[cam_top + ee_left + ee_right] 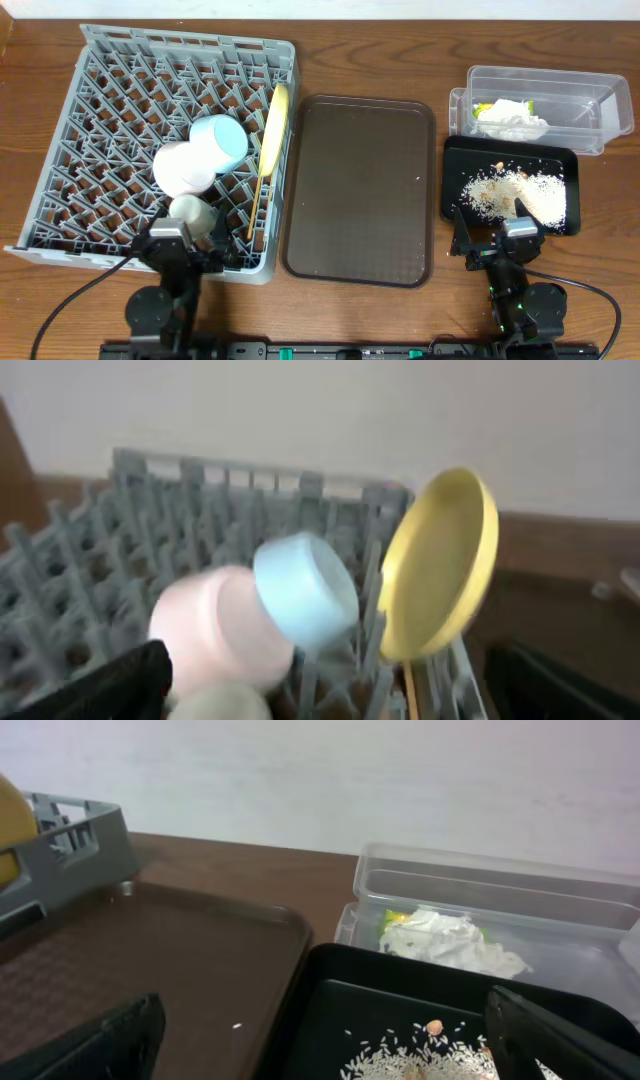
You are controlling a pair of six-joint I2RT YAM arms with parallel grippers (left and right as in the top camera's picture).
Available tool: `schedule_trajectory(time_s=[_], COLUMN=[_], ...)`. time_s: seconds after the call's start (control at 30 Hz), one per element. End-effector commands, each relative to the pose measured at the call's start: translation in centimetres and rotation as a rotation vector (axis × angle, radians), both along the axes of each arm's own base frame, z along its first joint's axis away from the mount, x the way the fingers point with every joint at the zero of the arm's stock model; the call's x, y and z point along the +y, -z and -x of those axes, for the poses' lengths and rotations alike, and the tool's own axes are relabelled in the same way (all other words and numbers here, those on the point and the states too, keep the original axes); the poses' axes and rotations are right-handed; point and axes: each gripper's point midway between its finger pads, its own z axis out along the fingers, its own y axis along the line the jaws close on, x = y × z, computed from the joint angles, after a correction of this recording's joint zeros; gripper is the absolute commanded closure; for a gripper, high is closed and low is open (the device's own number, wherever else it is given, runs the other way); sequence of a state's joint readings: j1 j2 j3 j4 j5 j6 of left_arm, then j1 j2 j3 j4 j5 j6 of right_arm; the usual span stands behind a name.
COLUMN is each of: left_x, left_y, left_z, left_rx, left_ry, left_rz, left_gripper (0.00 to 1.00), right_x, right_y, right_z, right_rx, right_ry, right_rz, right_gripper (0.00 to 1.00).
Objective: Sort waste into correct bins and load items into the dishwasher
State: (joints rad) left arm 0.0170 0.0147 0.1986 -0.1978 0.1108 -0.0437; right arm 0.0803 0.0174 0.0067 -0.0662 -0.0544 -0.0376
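The grey dish rack [190,42] at the left holds a light blue bowl [222,140], a white bowl [185,168], a yellow plate [277,125] standing on edge, and chopsticks [259,195]. They also show in the left wrist view: blue bowl [305,590], pale bowl [215,625], plate [440,565]. The clear tub [580,85] holds the napkin [512,118] and the green-yellow wrapper [485,108]. Rice crumbs [520,190] lie in the black tray [470,160]. My left gripper [190,245] is open at the rack's front edge. My right gripper [498,240] is open at the black tray's front edge.
A dark brown serving tray [360,190] lies between the rack and the bins. A cream rounded object [195,213] sits in the rack just ahead of my left gripper. One crumb [236,1027] lies on the brown tray.
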Motion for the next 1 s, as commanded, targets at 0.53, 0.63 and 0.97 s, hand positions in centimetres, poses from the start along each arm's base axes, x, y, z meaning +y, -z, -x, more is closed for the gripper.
schedule_trajectory(time_s=[0.53, 0.63, 0.97], left_x=[-0.1, -0.1, -0.1], left_y=[5.8, 5.8, 5.8], left_z=[-1.4, -1.4, -1.4], left_rx=[0.047, 0.047, 0.047], left_ry=[0.010, 0.010, 0.010], left_rz=[-0.015, -0.015, -0.015], left_gripper=[0.01, 0.01, 0.01], right_x=[0.0, 0.0, 0.0], right_y=[0.0, 0.0, 0.0], right_z=[0.0, 0.0, 0.0], right_rx=[-0.001, -0.001, -0.001], right_ry=[-0.005, -0.005, -0.005], right_rz=[0.000, 0.001, 0.000], right_gripper=[0.01, 0.01, 0.01])
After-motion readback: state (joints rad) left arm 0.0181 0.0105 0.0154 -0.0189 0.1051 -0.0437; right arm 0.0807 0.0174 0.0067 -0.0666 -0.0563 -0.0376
